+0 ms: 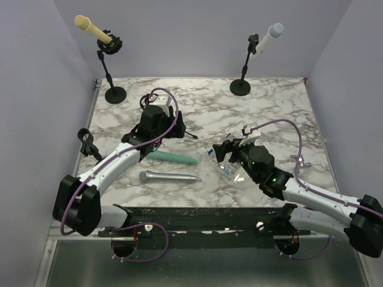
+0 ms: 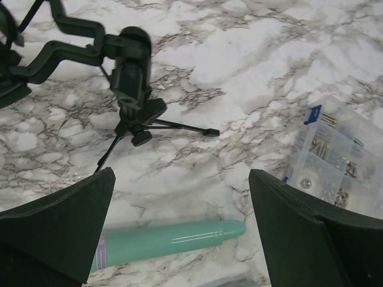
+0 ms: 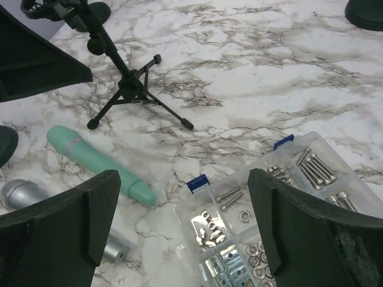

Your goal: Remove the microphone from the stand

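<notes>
A cream microphone (image 1: 90, 27) sits in the clip of the back-left stand (image 1: 111, 69). A white-grey microphone (image 1: 269, 37) sits in the back-right stand (image 1: 243, 66). A green microphone (image 1: 173, 158) (image 2: 173, 239) (image 3: 99, 158) and a silver microphone (image 1: 167, 177) (image 3: 24, 194) lie flat on the marble table. A small black tripod stand (image 2: 134, 107) (image 3: 128, 89) stands with its clip holding nothing. My left gripper (image 1: 160, 122) (image 2: 181, 179) hangs open above the green microphone, beside the tripod. My right gripper (image 1: 230, 148) (image 3: 184, 179) is open over the screw box, holding nothing.
A clear plastic box of screws and nuts (image 1: 230, 170) (image 3: 281, 203) (image 2: 338, 161) lies right of the loose microphones. A black clip (image 1: 88, 143) stands at the table's left edge. Purple walls close in the back and both sides.
</notes>
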